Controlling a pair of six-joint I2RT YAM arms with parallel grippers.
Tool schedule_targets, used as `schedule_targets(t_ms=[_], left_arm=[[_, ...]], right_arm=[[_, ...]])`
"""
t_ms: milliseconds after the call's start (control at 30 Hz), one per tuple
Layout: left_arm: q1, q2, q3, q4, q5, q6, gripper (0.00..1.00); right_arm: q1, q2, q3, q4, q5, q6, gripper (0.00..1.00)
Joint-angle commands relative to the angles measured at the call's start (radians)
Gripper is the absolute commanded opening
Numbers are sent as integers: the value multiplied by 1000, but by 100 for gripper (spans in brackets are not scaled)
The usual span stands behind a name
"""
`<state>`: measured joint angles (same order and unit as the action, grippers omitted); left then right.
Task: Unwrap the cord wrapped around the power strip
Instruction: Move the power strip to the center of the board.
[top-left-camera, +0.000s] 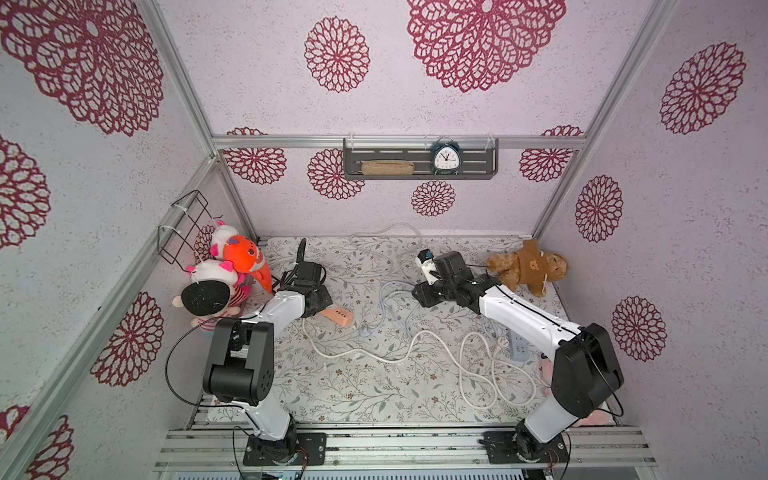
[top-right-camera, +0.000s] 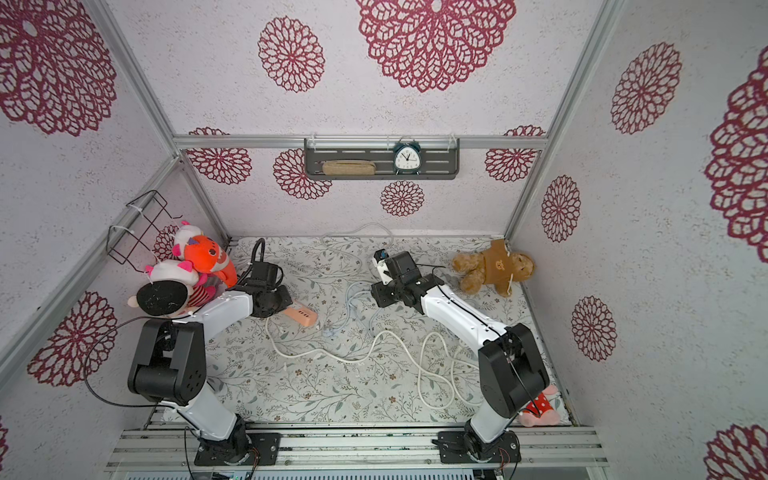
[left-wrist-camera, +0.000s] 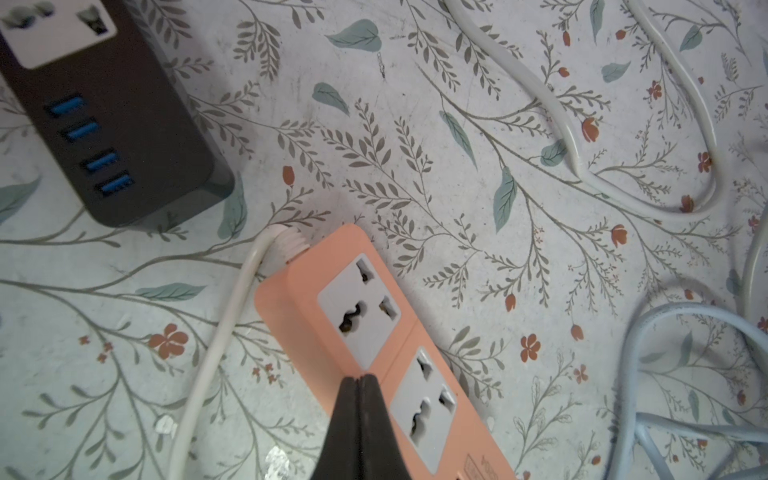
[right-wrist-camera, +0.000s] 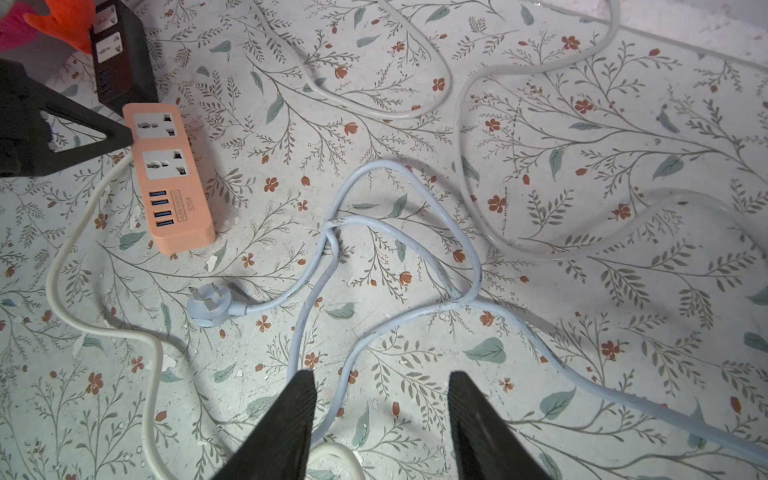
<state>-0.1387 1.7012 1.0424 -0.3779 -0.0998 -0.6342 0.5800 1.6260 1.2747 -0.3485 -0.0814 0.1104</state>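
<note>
The left gripper (left-wrist-camera: 359, 380), jaws together, is hanging over the peach power strip (left-wrist-camera: 374, 316); the right gripper (right-wrist-camera: 381, 376) is gaping above the blue cord (right-wrist-camera: 386, 163).

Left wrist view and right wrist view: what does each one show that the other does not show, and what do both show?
Only the left wrist view: the ribbed sleeve where the white cord enters the orange power strip, and the left end effector seen shut.
Only the right wrist view: the light blue plug, the orange strip's blue USB ports, and the open right end effector.
Both: the orange power strip, the black power strip, the white cord, a light blue cord, the floral table cover.
</note>
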Motion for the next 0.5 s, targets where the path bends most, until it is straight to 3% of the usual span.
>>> schedule_targets(t_ms=[0,467], left_arm=[[-2,26,-34,-9,-5,11,0],[7,105,-69,44,0,-22,0]], right_arm=[[-15,-58,-1,18,13,20,55],[-31,-75,-35,32,13,34,54]])
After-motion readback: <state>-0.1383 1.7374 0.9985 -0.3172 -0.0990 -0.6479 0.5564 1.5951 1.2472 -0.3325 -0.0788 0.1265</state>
